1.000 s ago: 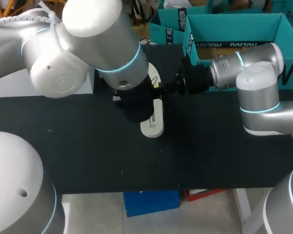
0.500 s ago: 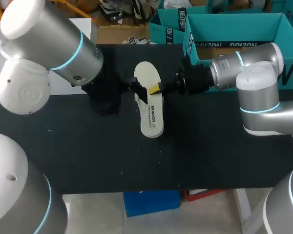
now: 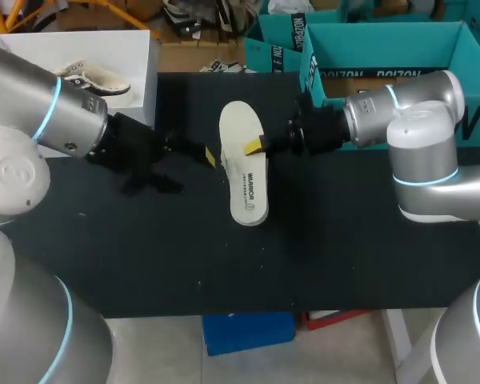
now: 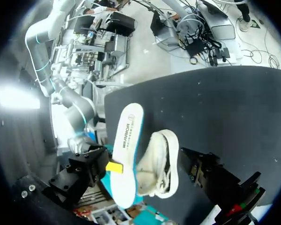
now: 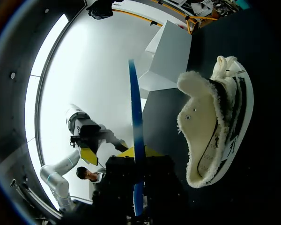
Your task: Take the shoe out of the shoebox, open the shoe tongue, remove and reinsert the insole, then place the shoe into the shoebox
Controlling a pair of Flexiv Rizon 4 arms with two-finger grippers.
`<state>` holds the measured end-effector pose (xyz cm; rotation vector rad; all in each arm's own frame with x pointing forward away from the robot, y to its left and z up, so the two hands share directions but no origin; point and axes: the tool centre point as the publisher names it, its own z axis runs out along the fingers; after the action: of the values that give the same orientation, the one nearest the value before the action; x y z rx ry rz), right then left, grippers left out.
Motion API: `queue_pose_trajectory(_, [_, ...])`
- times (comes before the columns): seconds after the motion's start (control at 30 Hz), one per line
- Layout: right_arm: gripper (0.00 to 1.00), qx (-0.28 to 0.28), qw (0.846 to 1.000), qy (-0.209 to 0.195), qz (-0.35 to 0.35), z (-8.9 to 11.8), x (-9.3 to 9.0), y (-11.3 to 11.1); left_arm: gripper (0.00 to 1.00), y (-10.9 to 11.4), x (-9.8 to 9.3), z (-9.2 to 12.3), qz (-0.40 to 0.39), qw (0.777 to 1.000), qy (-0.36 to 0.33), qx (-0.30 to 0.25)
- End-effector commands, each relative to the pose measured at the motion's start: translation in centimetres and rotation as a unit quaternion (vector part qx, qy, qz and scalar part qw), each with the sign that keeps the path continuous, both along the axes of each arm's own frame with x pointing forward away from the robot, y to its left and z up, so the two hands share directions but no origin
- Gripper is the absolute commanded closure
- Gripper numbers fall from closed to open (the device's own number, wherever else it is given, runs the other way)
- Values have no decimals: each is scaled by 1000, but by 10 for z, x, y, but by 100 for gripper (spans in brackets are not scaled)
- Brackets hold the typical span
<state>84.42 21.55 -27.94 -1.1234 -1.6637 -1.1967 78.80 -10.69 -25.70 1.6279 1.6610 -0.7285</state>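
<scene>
The left gripper (image 3: pixel 198 160) has been pulled back from the insole (image 3: pixel 244 184), wide open and empty. The insole is kept pinched in the right gripper (image 3: pixel 256 146), with the shoe (image 5: pixel 215 126) lying on the desk (image 3: pixel 344 240) just ahead, so reinsertion's probably next.

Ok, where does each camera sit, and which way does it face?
Head: above and behind, looking down at the table; both arms show.
Left wrist: on the left arm, facing the insole, the shoe and the right gripper.
Right wrist: on the right arm, over its own gripper holding the insole; shoe beside.
All share the insole; both wrists share the shoe.
</scene>
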Motion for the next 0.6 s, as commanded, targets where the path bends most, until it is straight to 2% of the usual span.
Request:
queue_pose_trajectory(0.03, [100,-1,1000,0,-1,-1,0,2,0,0,7,-8,-40,920,7,-389])
queue_pose_trajectory(0.53, [100,-1,1000,0,-1,-1,0,2,0,0,7,-8,-40,920,7,-389])
queue_pose_trajectory(0.6, [100,-1,1000,0,-1,-1,0,2,0,-5,6,-13,-29,923,-10,-383])
